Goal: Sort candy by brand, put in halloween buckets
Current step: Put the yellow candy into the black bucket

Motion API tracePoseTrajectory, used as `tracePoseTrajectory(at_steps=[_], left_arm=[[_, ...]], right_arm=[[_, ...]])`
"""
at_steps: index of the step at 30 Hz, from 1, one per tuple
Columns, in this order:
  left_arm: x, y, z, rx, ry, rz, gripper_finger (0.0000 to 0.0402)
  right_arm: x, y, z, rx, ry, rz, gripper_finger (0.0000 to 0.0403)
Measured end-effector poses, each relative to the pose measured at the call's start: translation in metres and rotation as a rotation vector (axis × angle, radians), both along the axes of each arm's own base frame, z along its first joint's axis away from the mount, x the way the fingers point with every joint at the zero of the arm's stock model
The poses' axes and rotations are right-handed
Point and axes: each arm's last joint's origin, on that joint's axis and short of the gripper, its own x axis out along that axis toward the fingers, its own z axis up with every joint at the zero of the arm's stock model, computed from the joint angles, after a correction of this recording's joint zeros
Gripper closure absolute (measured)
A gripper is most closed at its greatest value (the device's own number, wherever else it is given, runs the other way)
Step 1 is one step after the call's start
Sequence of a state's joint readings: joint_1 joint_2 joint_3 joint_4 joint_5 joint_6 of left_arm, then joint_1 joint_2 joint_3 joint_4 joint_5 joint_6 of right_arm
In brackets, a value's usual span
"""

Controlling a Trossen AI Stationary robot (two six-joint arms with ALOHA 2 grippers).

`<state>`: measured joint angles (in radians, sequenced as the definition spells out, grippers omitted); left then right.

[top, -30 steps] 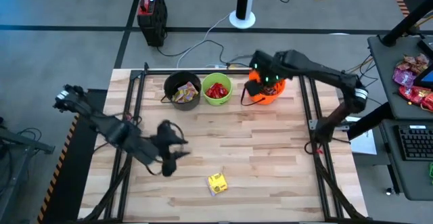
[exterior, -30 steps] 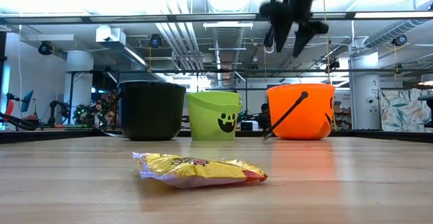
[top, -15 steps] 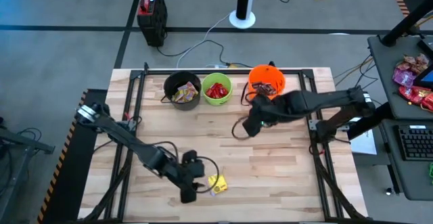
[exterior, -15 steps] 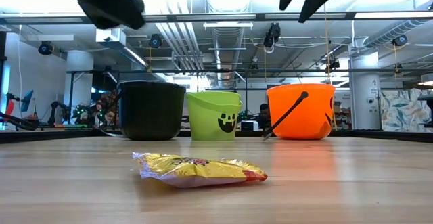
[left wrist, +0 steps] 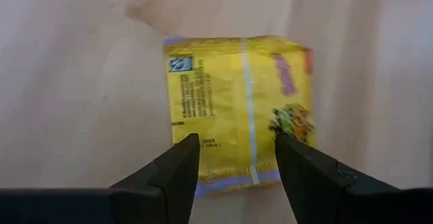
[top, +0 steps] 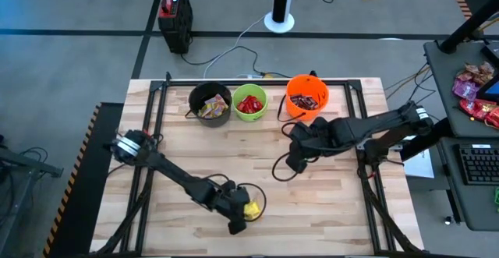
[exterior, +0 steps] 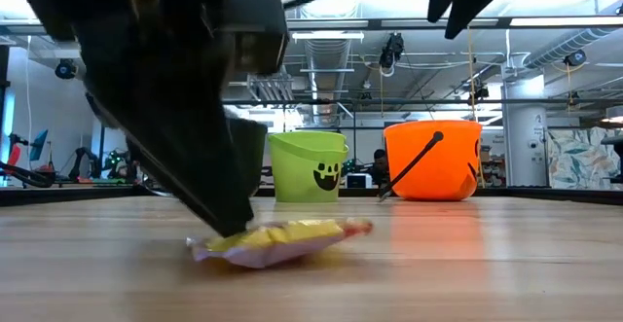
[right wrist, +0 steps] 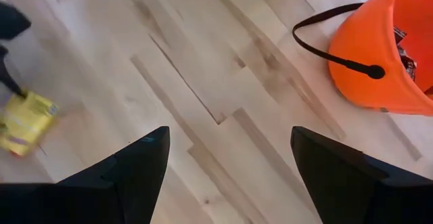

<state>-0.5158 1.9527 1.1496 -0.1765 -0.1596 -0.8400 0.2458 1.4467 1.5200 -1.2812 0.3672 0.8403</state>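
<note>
Left end effector (left wrist: 233, 160): fingers parted, straddling the flat yellow foil candy packet (left wrist: 240, 109) on the wooden bench (top: 327, 203), holding nothing.
Advice: centre, descend, then close.
Right end effector (top: 294, 163): wide open, empty, near the orange plastic bucket (top: 307, 97).

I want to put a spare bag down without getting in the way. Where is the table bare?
Bare wood lies along the near right corner of the table and left of the black bucket. It is crowded along the far edge by the green bucket and orange bucket, and near the yellow packet.
</note>
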Motion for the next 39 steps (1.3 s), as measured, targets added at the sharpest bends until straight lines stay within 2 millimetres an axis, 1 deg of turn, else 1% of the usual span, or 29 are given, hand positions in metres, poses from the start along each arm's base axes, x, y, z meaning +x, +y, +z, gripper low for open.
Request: tracePoseTrajectory(at_steps=[5,9,11,13,15,16,18,21,24,27,29,33,35,39], left_arm=[[0.003,-0.002,-0.011,0.001,0.006,0.045,0.0229],[0.003,-0.002,-0.02,0.013,0.031,0.061,0.025],[0.003,-0.001,-0.022,0.017,0.046,0.068,0.0275],[0.002,-0.001,-0.025,0.014,0.066,0.084,0.0318],[0.001,0.0,-0.026,0.007,0.085,0.107,0.0373],[0.0,0.001,-0.026,0.0,0.089,0.12,0.0386],[0.0,0.0,-0.024,-0.014,0.086,0.137,0.039],[0.0,-0.001,-0.013,-0.022,0.072,0.132,0.0399],[-0.002,-0.002,0.001,-0.016,0.065,0.124,0.0394],[0.001,-0.005,0.022,-0.03,0.035,0.129,0.0386],[0.002,-0.011,0.03,-0.018,0.028,0.123,0.0379],[0.001,-0.017,0.028,0.029,0.045,0.132,0.0347],[0.001,-0.017,0.028,0.022,0.05,0.169,0.0322],[-0.001,-0.014,0.017,0.036,0.102,0.229,0.0259]], right_arm=[[-0.002,0.005,-0.009,-0.021,0.038,0.057,0.0106],[-0.004,0.008,-0.017,-0.028,0.072,0.085,0.0102],[-0.005,0.011,-0.019,-0.03,0.082,0.101,0.01],[-0.006,0.014,-0.02,-0.033,0.086,0.118,0.0099],[-0.007,0.016,-0.021,-0.036,0.09,0.13,0.0099],[-0.007,0.016,-0.021,-0.037,0.09,0.135,0.0099],[-0.007,0.016,-0.021,-0.044,0.091,0.142,0.0099],[-0.007,0.016,-0.02,-0.049,0.093,0.149,0.0099],[-0.006,0.016,-0.02,-0.05,0.093,0.153,0.0099],[-0.006,0.016,-0.02,-0.048,0.082,0.153,0.0099],[-0.004,0.017,-0.02,-0.048,0.069,0.161,0.0099],[-0.001,0.018,-0.019,-0.045,0.041,0.175,0.0099],[-0.001,0.018,-0.019,-0.044,0.035,0.179,0.0101],[0.0,0.02,-0.019,-0.041,0.03,0.196,0.0101]])
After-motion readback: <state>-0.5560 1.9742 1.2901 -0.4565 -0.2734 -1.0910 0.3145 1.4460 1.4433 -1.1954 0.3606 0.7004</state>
